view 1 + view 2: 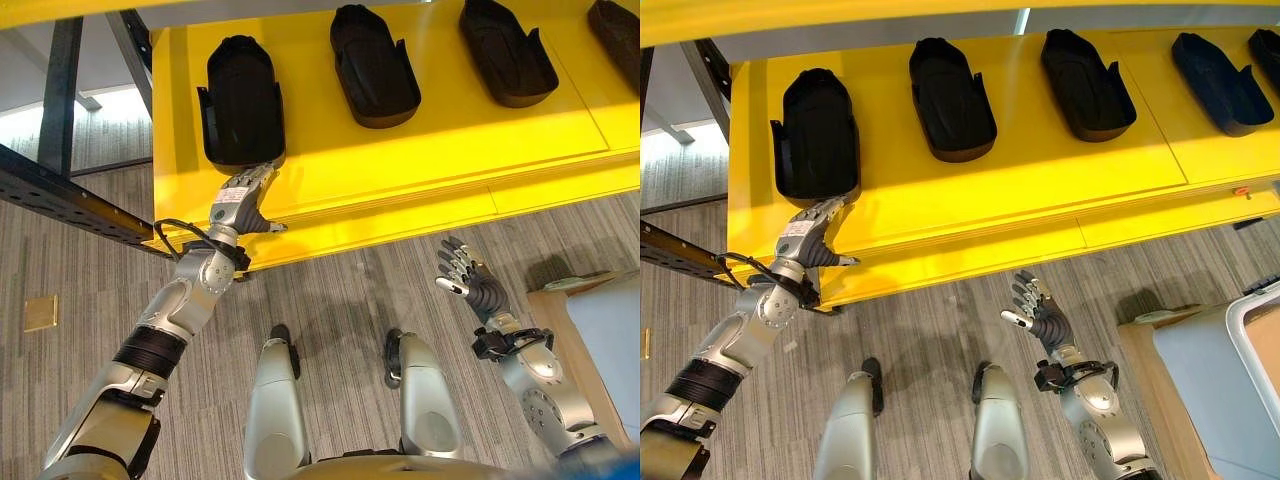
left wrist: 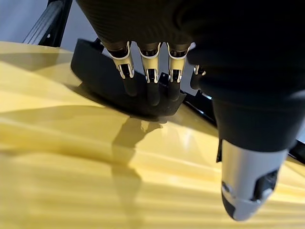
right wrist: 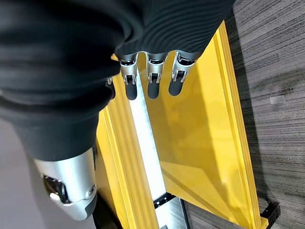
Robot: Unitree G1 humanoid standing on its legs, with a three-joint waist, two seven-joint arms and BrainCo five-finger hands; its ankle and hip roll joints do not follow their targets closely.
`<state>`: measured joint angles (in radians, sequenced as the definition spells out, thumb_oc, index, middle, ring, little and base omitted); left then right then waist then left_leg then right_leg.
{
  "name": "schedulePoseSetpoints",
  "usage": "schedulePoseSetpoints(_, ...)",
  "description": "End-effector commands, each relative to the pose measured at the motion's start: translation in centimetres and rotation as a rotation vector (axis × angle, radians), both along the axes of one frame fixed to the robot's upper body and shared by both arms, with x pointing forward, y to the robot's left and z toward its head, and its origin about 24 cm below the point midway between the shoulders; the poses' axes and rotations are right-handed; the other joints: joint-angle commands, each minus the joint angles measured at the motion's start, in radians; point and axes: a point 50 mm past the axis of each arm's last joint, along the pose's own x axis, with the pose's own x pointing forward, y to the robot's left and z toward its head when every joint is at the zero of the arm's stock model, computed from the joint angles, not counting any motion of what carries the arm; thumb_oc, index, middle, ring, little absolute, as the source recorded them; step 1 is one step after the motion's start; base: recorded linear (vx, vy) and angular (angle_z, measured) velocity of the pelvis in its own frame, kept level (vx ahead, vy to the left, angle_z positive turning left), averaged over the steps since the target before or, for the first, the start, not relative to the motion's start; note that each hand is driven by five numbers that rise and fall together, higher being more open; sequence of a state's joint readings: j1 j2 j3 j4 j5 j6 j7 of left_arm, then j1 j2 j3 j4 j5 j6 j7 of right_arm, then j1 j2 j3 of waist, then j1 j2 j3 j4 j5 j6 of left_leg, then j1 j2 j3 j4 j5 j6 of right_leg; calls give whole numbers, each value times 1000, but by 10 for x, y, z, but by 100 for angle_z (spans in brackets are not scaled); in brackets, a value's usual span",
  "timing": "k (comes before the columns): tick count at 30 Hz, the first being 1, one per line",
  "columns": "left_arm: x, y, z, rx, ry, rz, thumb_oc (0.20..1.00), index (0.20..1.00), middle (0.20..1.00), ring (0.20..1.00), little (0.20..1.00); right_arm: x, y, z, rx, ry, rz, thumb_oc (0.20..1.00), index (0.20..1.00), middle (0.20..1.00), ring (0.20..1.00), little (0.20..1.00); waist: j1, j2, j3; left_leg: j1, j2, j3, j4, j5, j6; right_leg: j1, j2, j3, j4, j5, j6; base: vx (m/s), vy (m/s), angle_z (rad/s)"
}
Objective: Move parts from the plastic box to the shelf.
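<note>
Parts lie in a row on the yellow shelf (image 1: 420, 165), dark moulded pieces set apart from one another, each with its long side running away from the robot. The leftmost part (image 1: 241, 102) sits near the shelf's left end, with a second part (image 1: 372, 66) to its right, a third part (image 1: 505, 52) beyond that, and a fourth part (image 1: 1222, 70) further right; one more dark piece shows at the far right edge of the right eye view.

The left robot hand (image 1: 243, 200) reaches up over the front edge of the shelf to the near end of the leftmost part. Its fingers (image 2: 152, 81) are stretched out fairly straight, and in the left wrist view their dark tips lie against the near end of that part; they are not curled round it, so the hand is open and grips nothing. Its thumb points off to the side, over the shelf's front lip.

The right robot hand (image 1: 1040, 312) hangs above the grey wood-grain floor (image 1: 330, 290), below and in front of the shelf, well apart from all the parts. Its fingers are spread and relaxed, open and empty. A light-coloured box (image 1: 1215, 375) with a pale rim stands on a brown surface to the right of this hand.
</note>
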<state>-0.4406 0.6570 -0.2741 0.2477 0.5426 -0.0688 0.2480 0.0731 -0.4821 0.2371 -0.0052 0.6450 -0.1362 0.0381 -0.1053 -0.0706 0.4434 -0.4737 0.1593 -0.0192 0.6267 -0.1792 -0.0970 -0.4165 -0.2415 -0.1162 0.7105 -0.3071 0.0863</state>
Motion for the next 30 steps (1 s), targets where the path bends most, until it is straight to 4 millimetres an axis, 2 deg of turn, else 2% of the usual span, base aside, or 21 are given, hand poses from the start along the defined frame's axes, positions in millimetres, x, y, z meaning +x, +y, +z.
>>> schedulePoseSetpoints(1, 8, 10, 17, 44, -91, 45, 1000, 1000, 1000, 1000, 1000, 1, -4, 14, 16, -72, 7, 1000, 1000, 1000, 1000, 1000, -4, 9, -53, 13, 72, -20, -40, 16, 3, 81, -55, 40, -78, 58, 10, 1, 8, -6)
schedulePoseSetpoints(20, 23, 20, 33, 68, -129, 112, 1000, 1000, 1000, 1000, 1000, -2, -5, 13, 13, -70, 23, 1000, 1000, 1000, 1000, 1000, -18, 7, -61, 0, 76, -16, -26, 15, 1, 68, -51, 53, -73, 59, 10, 0, 2, -1)
schedulePoseSetpoints(30, 31, 17, 41, 59, -152, 119, 1000, 1000, 1000, 1000, 1000, -3, -5, 12, 8, -67, 30, 1000, 1000, 1000, 1000, 1000, -25, 6, -62, -5, 76, -14, -15, 11, 1, 57, -51, 60, -59, 55, 9, 0, 0, 0)
